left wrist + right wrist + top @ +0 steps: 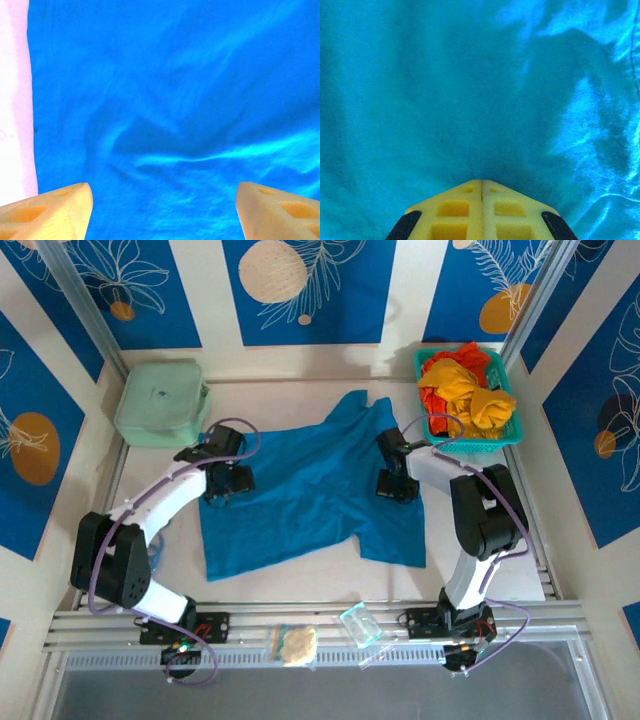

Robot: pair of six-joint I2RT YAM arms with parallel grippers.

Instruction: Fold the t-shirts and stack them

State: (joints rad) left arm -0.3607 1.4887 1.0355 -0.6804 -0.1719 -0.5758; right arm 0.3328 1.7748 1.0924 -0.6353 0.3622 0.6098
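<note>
Two robot arms reached in from the near edge of a pale desk (280, 400), each bent at the elbow and angled toward the middle. The left arm curved up and inward, and the left end effector (228, 482) pointed down over the left edge of the teal-blue t-shirt (310, 500). In the left wrist view, this left end effector (162, 195) was released, its two yellow fingers (60, 210) wide apart above rumpled blue cloth (175, 100), with a strip of desk (15, 100) at the far left.

The right arm rose from its base and folded back toward the shirt's right side, where the right end effector (397, 487) met the cloth. In the right wrist view, it (481, 182) was clenched, tips pressed together against the fabric (445, 75); whether a fold was pinched could not be told.

The shirt lay spread on the middle of the desk, wrinkled, one sleeve toward the back.

A teal mesh basket (470, 440) at the far right corner held crumpled yellow-orange shirts (475, 395) and red shirts (470, 352). A pale green zip case (160, 402) sat at the far left corner.
</note>
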